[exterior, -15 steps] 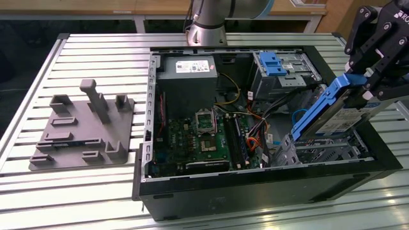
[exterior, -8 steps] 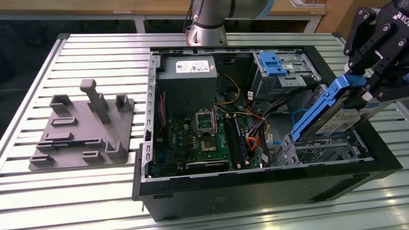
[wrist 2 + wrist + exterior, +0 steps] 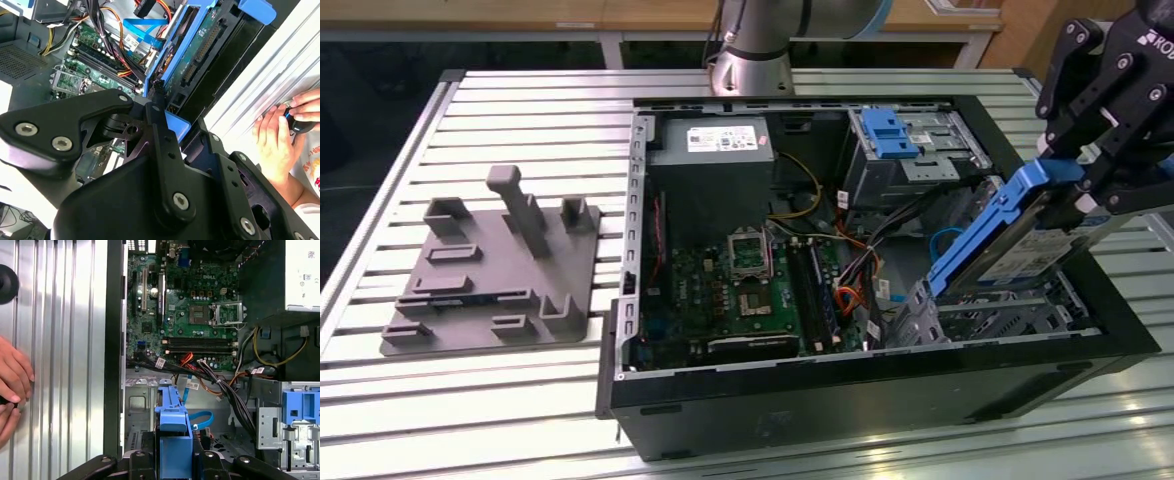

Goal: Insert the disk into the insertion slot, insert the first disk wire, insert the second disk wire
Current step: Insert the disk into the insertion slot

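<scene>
Your gripper (image 3: 1070,178) is clamped on the upper end of the one disk (image 3: 994,250), which hangs tilted beneath it in its blue carrier. Just under the disk's lower end sits the single insertion slot (image 3: 1007,312), inside the open computer case (image 3: 854,390). Beside the case, a person's two hands (image 3: 14,372) rest on the worktop (image 3: 520,100).

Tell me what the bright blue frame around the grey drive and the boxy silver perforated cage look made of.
Bright blue carrier frame: likely moulded plastic, uniform colour, soft sheen. Silver drive cage: apparently sheet metal, punched holes, dull grey.
</scene>
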Motion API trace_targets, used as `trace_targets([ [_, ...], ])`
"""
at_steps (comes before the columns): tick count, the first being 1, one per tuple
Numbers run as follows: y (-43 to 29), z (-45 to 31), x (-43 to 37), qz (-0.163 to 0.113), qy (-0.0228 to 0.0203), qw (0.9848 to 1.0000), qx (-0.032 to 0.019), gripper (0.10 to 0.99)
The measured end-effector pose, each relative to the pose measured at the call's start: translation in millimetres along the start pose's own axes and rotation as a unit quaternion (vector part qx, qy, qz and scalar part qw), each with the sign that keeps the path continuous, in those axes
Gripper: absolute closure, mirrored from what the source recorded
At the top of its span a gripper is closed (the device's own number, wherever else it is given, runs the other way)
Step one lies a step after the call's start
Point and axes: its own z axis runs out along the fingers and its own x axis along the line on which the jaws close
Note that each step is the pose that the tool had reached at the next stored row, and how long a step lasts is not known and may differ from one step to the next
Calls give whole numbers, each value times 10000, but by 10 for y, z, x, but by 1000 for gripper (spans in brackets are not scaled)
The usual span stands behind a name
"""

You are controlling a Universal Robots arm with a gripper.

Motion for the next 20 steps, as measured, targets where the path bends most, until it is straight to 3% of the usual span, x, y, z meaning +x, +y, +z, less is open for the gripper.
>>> trace_targets([
  [20,-5,87,10,0,1,10000,0,725],
])
